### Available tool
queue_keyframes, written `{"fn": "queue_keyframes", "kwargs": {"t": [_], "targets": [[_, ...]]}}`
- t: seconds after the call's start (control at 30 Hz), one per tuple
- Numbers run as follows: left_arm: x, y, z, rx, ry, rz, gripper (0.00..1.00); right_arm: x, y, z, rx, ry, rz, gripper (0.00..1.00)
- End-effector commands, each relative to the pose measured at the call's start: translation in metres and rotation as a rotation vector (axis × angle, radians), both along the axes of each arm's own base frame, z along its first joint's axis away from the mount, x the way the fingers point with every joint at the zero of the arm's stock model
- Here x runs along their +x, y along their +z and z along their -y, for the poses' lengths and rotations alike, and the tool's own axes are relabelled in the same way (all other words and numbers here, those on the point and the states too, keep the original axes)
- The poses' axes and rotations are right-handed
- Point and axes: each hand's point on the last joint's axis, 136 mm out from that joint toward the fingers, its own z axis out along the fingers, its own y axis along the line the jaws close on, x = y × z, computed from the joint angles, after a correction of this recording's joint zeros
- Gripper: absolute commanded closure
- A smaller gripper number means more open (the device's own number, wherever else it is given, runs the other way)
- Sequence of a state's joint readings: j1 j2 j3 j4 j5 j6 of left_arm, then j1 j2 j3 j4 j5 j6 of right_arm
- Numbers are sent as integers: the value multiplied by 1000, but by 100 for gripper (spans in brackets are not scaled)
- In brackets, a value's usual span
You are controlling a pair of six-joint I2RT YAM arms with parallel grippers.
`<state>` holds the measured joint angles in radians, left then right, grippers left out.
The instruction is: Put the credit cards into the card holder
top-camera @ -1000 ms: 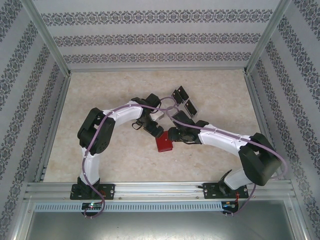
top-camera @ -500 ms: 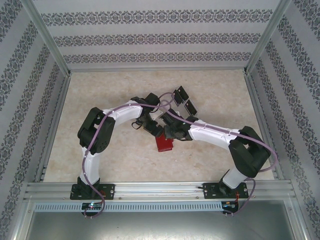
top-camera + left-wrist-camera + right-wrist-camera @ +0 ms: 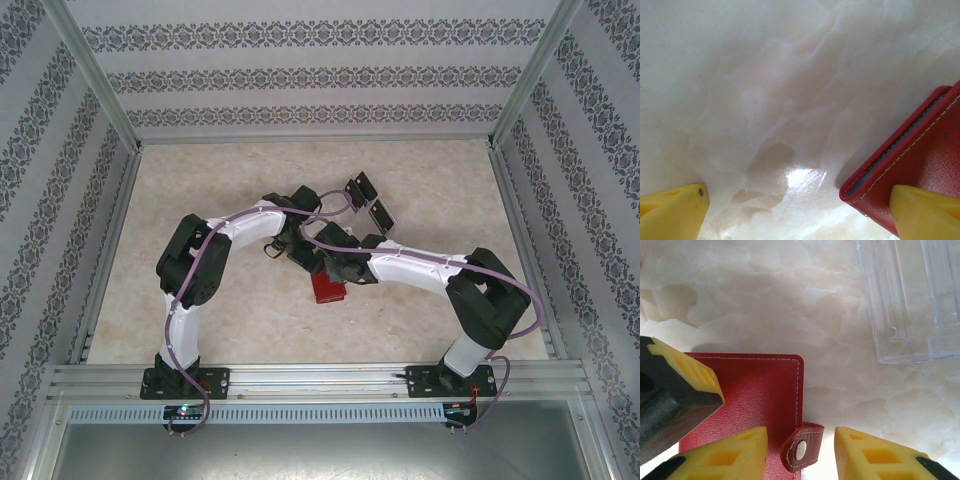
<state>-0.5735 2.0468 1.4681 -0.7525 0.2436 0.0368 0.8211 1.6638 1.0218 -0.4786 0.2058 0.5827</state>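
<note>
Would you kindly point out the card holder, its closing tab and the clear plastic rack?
card holder [image 3: 765,390], right wrist view, on its red cover.
closing tab [image 3: 801,450], right wrist view, on its metal snap.
clear plastic rack [image 3: 905,300], right wrist view, on its transparent panel.

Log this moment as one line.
left hand open, one finger over card holder | right hand open, straddling closing tab | card holder closed | clear rack nearby

closed red card holder [image 3: 760,390] lies flat on the table [image 3: 765,295], snap tab [image 3: 801,450] showing.
</note>
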Motion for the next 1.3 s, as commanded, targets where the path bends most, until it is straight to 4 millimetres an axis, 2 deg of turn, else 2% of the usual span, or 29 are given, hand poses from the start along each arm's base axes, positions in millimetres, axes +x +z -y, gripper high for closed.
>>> {"fn": "queue_keyframes", "kwargs": {"t": [0.0,0.4,0.63,1.27], "targets": [[-4,-18,-2,23,0,-51,6,0,-1,5,-57,13,9,60],[-4,-19,-2,22,2,-52,6,1,-7,5,-98,44,-4,61],[-5,-19,-3,24,2,-55,6,6,0,9,-116,30,27,73],[-5,-22,-3,27,3,-64,7,5,15,14,-113,27,55,88]]}}
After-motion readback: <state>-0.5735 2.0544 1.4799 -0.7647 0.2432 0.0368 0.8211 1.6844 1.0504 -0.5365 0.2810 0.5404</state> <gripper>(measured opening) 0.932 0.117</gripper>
